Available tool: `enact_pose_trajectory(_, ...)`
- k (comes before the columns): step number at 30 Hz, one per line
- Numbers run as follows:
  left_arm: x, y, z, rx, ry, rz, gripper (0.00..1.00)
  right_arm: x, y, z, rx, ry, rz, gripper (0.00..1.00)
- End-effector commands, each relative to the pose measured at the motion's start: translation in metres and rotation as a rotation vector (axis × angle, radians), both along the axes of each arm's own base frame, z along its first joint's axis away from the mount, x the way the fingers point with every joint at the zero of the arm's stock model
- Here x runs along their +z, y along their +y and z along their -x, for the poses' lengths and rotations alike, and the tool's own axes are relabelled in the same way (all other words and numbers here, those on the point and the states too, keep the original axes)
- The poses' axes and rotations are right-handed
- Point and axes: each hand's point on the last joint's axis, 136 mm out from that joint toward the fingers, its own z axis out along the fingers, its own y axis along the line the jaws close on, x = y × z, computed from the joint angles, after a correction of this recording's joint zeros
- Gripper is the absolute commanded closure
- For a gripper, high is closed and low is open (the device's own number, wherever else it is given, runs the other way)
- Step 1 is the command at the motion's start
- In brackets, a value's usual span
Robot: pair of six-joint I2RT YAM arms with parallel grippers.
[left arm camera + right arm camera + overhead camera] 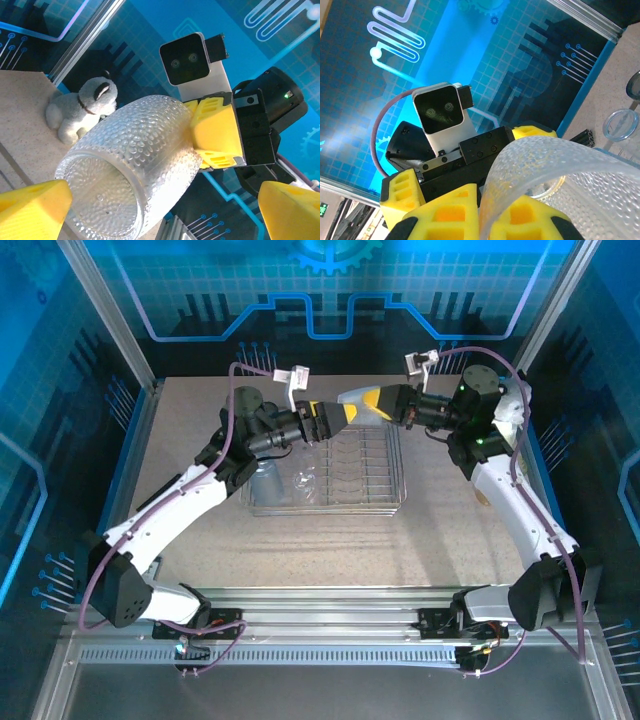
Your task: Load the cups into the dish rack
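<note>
A clear dimpled cup (352, 400) hangs on its side above the dish rack (365, 475), between both grippers. My right gripper (378, 402) is shut on the cup's rim (510, 165), one finger inside the wall and one outside (490, 215). My left gripper (335, 413) stands open, with a finger (32, 207) on each side of the cup's base (125, 170) and not touching it. In the rack's left end sit a pale blue cup (268, 478) and a clear cup (305, 481).
A grey-white plush animal (82, 107) sits on the table by the back wall. Two round cup rims (620, 124) show far below in the right wrist view. The rack's upright dividers (350, 465) fill its middle and right part.
</note>
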Motion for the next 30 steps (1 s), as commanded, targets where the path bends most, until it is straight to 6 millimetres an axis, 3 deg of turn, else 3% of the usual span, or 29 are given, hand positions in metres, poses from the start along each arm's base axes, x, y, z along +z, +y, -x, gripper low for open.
enact_pose_trajectory(1, -0.016, 0.008, -0.006, 0.092, 0.024, -0.112, 0.02, 0.025, 0.014, 0.031, 0.113, -0.09, 0.005, 1.0)
enact_pose_trajectory(16, -0.024, 0.036, -0.007, 0.202, 0.025, -0.159, 0.01, 0.029, 0.013, 0.039, 0.138, -0.106, 0.024, 1.0)
enact_pose_trajectory(23, -0.008, 0.018, 0.006, 0.067, -0.012, -0.039, 0.05, 0.025, 0.017, 0.034, 0.149, -0.082, -0.008, 1.0)
enact_pose_trajectory(30, -0.007, 0.002, 0.013, -0.041, -0.003, -0.033, 0.12, 0.026, 0.024, 0.03, 0.165, -0.077, -0.015, 1.0)
